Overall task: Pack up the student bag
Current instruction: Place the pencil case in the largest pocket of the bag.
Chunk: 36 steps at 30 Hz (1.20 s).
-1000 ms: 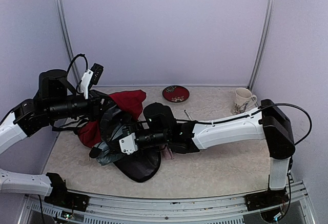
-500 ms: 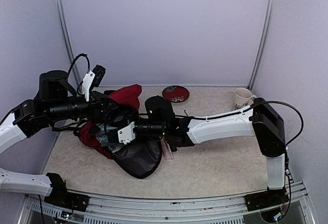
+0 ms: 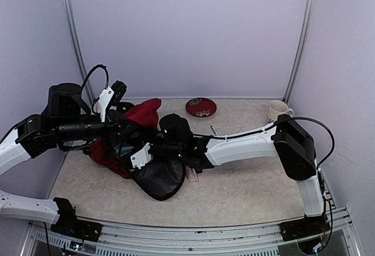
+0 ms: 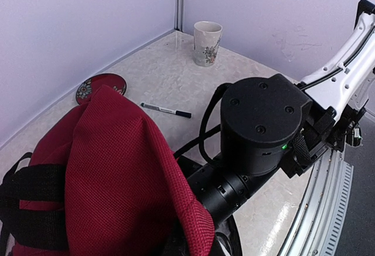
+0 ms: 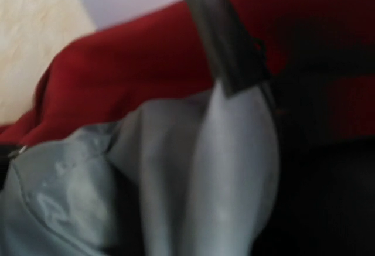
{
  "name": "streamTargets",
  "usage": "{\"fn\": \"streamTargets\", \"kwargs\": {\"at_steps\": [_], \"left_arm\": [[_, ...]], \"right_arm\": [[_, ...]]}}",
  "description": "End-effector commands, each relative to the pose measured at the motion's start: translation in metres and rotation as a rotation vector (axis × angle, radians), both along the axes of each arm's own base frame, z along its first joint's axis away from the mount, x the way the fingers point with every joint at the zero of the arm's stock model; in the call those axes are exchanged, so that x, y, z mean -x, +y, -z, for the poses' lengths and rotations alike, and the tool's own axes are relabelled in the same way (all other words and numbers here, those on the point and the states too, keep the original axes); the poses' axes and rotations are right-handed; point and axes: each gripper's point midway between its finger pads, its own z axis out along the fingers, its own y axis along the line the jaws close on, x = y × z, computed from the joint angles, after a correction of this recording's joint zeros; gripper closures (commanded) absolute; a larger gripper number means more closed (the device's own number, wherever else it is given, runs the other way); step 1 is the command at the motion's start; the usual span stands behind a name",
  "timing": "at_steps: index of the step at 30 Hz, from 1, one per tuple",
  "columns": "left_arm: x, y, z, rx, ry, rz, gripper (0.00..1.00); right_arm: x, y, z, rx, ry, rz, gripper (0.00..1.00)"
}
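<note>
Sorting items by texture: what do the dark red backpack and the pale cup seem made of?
The dark red soft backpack: matte woven fabric, with visible mesh-like weave and slumped folds. The pale flower-printed cup: probably glazed ceramic, smooth with slight sheen; could be plastic.

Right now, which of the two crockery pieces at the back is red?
The flat round saucer, left of the cream mug, which is tall and handled.

The student bag (image 4: 117, 168) was coarse-woven matt cloth (grey lining (image 5: 176, 180) smooth, faintly shiny) on a glossy tabletop (image 4: 164, 74).
</note>
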Motion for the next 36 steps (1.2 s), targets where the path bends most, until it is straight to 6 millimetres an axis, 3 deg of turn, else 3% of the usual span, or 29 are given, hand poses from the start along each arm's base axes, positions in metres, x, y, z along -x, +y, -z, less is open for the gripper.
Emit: {"fn": "streamTargets", "kwargs": {"at_steps": [1, 8, 12, 14, 16, 18, 21, 24, 30, 36], "left_arm": [[0.017, -0.002, -0.056, 0.115, -0.116, 0.064, 1.00], [0.030, -0.019, -0.048, 0.141, -0.085, 0.178, 1.00], [0.037, -0.025, -0.045, 0.157, -0.078, 0.233, 1.00], [0.037, -0.025, -0.040, 0.150, -0.078, 0.233, 1.00], [0.031, -0.022, -0.034, 0.132, -0.078, 0.199, 1.00], [0.025, -0.020, -0.026, 0.113, -0.067, 0.169, 1.00], [0.015, -0.017, -0.016, 0.089, -0.051, 0.126, 1.00], [0.002, -0.014, -0.004, 0.063, -0.024, 0.085, 1.00], [-0.020, -0.003, 0.013, 0.029, 0.025, -0.008, 1.00], [-0.031, 0.009, 0.027, 0.014, 0.062, -0.079, 1.00]], "right_arm": [[-0.046, -0.024, 0.017, 0.030, -0.059, 0.164, 1.00], [-0.055, -0.024, 0.042, 0.090, -0.077, 0.193, 1.00], [-0.065, -0.018, 0.040, 0.049, -0.044, 0.211, 1.00], [-0.071, -0.016, 0.041, 0.040, -0.014, 0.215, 0.91], [-0.073, -0.018, 0.045, 0.043, -0.030, 0.230, 0.66], [-0.068, -0.018, 0.045, 0.046, -0.050, 0.234, 0.44], [-0.051, -0.019, 0.026, -0.006, -0.050, 0.217, 0.32], [-0.031, -0.020, 0.005, -0.059, -0.024, 0.185, 0.30], [0.011, -0.027, -0.005, -0.074, -0.005, 0.100, 0.25], [0.015, -0.036, 0.010, -0.045, 0.055, 0.106, 0.25]]}}
